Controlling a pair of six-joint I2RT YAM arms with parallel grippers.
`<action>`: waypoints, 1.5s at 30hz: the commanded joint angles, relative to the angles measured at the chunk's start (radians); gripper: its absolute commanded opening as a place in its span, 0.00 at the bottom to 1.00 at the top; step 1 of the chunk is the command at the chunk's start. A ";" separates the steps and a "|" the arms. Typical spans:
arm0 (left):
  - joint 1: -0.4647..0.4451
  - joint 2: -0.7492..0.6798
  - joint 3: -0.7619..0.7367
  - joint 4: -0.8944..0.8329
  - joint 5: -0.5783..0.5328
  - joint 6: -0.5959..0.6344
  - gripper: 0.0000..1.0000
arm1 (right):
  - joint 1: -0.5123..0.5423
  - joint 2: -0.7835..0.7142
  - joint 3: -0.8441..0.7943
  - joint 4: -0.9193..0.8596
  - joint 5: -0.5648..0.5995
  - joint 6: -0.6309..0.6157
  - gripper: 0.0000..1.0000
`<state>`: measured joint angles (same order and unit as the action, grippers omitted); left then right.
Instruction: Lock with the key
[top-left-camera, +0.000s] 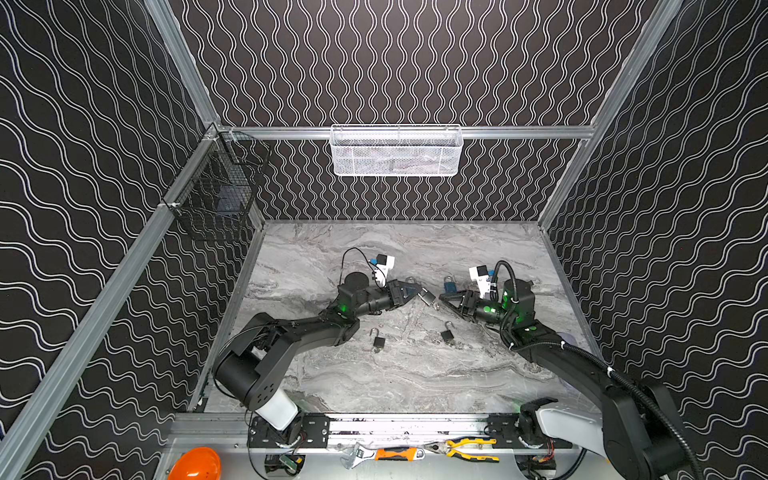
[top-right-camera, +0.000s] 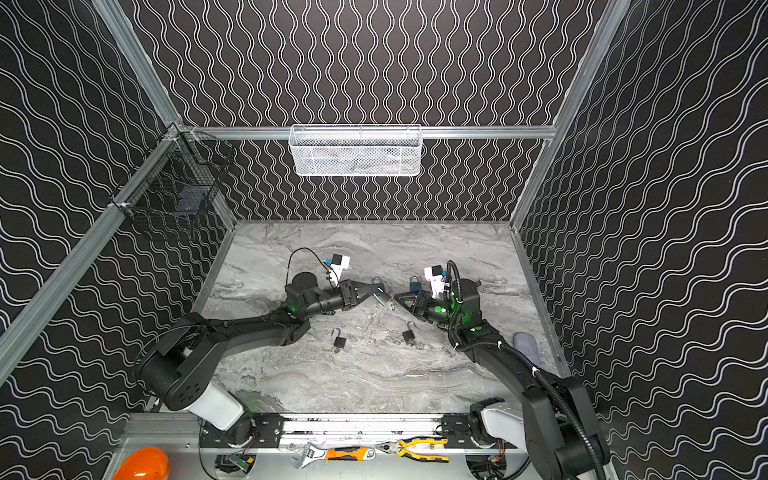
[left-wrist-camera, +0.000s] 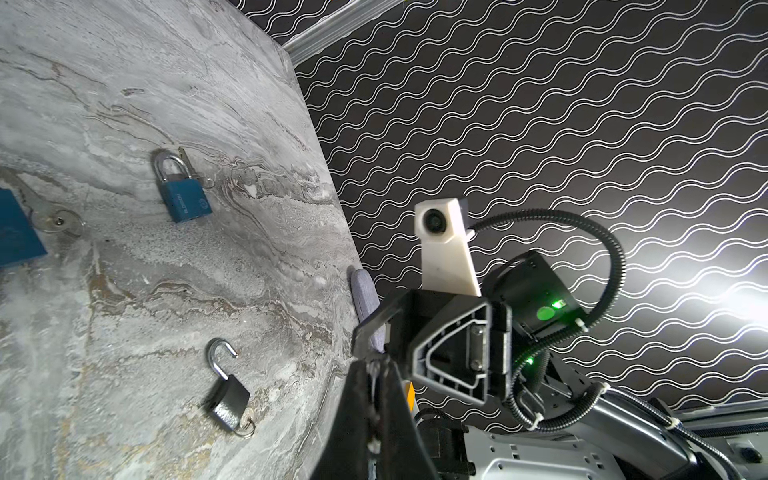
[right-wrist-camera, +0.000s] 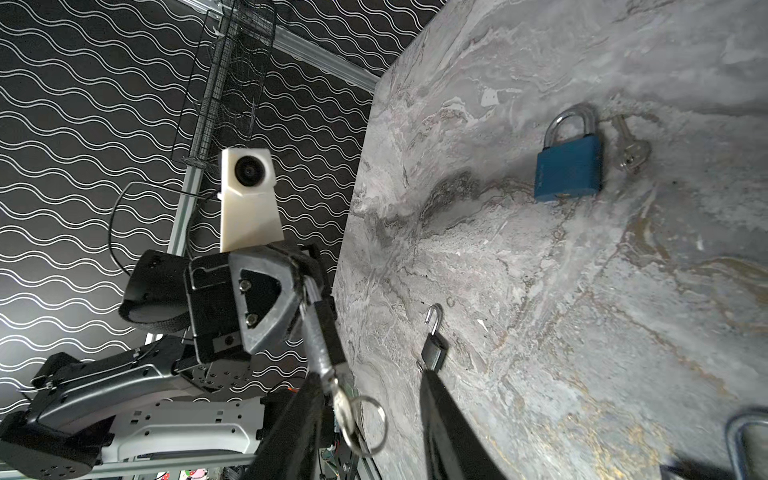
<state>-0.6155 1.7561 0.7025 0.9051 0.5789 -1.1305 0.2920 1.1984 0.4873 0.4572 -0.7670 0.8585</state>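
A silver padlock (top-left-camera: 426, 296) (top-right-camera: 381, 296) hangs in the air at mid-table, and my left gripper (top-left-camera: 415, 292) (left-wrist-camera: 376, 370) is shut on its top end. In the right wrist view its grey body (right-wrist-camera: 320, 336) points toward the camera. The key (right-wrist-camera: 343, 405) with its ring sticks out of the lower end. My right gripper (top-left-camera: 441, 301) (right-wrist-camera: 372, 376) is open. Its fingers stand on either side of the key (top-left-camera: 434, 306), which lies close beside one finger (right-wrist-camera: 299, 415). The other finger (right-wrist-camera: 444, 419) is well clear.
Two blue padlocks (top-left-camera: 449, 284) (top-left-camera: 411, 281), each with a loose key, lie behind the grippers. Two small dark padlocks (top-left-camera: 378, 340) (top-left-camera: 448, 333) with open shackles lie nearer the front. A white basket (top-left-camera: 397, 151) and a black wire basket (top-left-camera: 220, 187) hang on the walls.
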 joint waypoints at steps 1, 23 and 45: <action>0.000 -0.001 -0.003 0.064 -0.013 -0.012 0.00 | 0.005 0.008 -0.017 0.114 -0.019 0.050 0.38; -0.001 -0.011 -0.013 0.066 -0.039 -0.024 0.00 | 0.081 0.040 -0.036 0.215 0.000 0.108 0.25; 0.001 -0.041 -0.098 0.224 -0.112 -0.071 0.00 | 0.081 0.054 -0.059 0.229 0.006 0.127 0.00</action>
<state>-0.6163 1.7237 0.6125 1.0023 0.5041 -1.1767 0.3733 1.2449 0.4339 0.6716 -0.7788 0.9760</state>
